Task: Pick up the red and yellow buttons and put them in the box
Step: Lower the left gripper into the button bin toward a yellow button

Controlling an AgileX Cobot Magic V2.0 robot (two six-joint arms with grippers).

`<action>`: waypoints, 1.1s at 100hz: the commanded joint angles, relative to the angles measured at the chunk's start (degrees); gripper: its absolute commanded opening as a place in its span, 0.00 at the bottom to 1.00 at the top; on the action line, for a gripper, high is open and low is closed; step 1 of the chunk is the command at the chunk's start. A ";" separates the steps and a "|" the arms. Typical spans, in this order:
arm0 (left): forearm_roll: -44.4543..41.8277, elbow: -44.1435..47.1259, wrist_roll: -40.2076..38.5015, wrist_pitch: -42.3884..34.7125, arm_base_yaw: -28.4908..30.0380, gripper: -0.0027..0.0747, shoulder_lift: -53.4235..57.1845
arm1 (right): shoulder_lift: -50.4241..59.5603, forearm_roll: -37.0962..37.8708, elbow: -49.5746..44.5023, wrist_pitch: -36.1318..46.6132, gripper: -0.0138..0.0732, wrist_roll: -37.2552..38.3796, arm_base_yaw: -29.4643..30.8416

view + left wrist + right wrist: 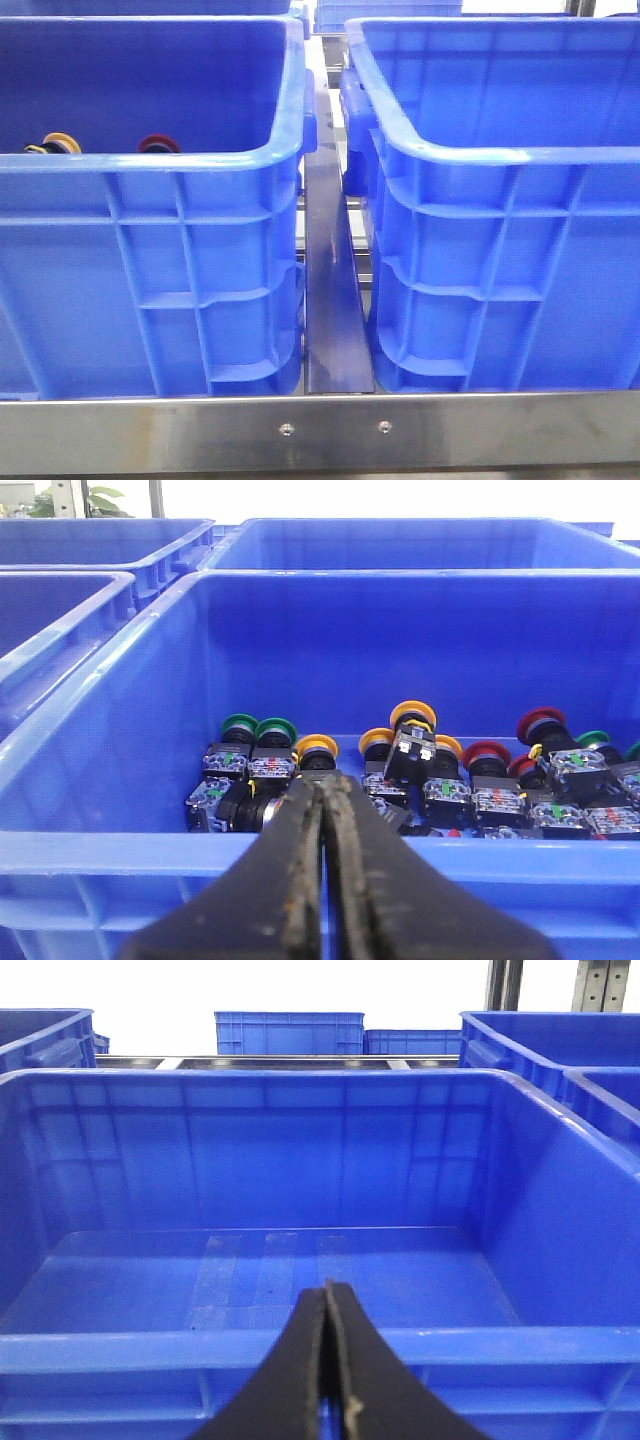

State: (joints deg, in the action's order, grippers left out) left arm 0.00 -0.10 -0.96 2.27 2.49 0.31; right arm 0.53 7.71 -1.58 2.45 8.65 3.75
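Observation:
In the front view two alike blue crates stand side by side: the left crate [200, 160] and the right crate [500, 155]. Over the left crate's near rim I see a yellow button [57, 141] and a red button [157, 144]. The left wrist view looks into this crate [90, 780]: several yellow buttons [317, 746], red buttons [486, 755] and green buttons [240, 726] lie on its floor. My left gripper [326, 780] is shut and empty, near the near rim. The right wrist view shows the other crate [300, 1090], with nothing in it. My right gripper [328, 1288] is shut and empty at its near rim.
A metal rail [335, 290] runs between the two crates, and a steel frame edge [320, 430] crosses the front. More blue crates stand behind [288, 1032] and beside [60, 610].

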 commanded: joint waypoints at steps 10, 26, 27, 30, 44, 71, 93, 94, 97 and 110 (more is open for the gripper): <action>0.59 1.15 -0.55 -4.67 -0.06 0.01 1.72 | 1.25 -0.14 -0.29 3.99 0.09 0.01 -0.26; 0.59 1.15 -0.55 -4.77 -0.06 0.01 1.72 | 1.25 -0.14 -0.29 3.99 0.09 0.01 -0.26; 0.59 1.15 -0.55 -4.71 -0.06 0.01 1.72 | 1.25 -0.14 -0.29 3.99 0.09 0.01 -0.26; 0.59 1.15 -0.55 -4.80 -0.06 0.01 1.72 | 1.25 -0.14 -0.29 3.99 0.09 0.01 -0.26; 0.87 0.21 -0.55 -4.98 -0.06 0.01 1.72 | 1.25 -0.14 -0.29 3.99 0.09 0.01 -0.26; 2.15 -13.77 -0.55 9.97 -0.06 0.01 -1.25 | 1.25 -0.14 -0.29 3.99 0.09 0.01 -0.26; 2.88 -24.19 -0.52 16.56 -0.06 0.01 -12.04 | 1.25 -0.14 -0.29 3.99 0.09 0.01 -0.26; 2.88 -24.77 -0.52 16.75 -0.06 0.01 -12.93 | 1.25 -0.14 -0.29 3.99 0.09 0.01 -0.26; 2.88 -25.92 -0.42 17.00 -0.06 0.01 -14.31 | 1.25 -0.14 -0.29 3.99 0.09 0.01 -0.26; 2.88 -31.11 1.53 19.17 -0.06 0.01 -23.61 | 1.25 -0.14 -0.29 3.99 0.09 0.01 -0.26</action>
State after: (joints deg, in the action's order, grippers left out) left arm 2.19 -26.62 -0.71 24.04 2.49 -17.45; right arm 0.53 7.71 -1.58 2.45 8.65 3.75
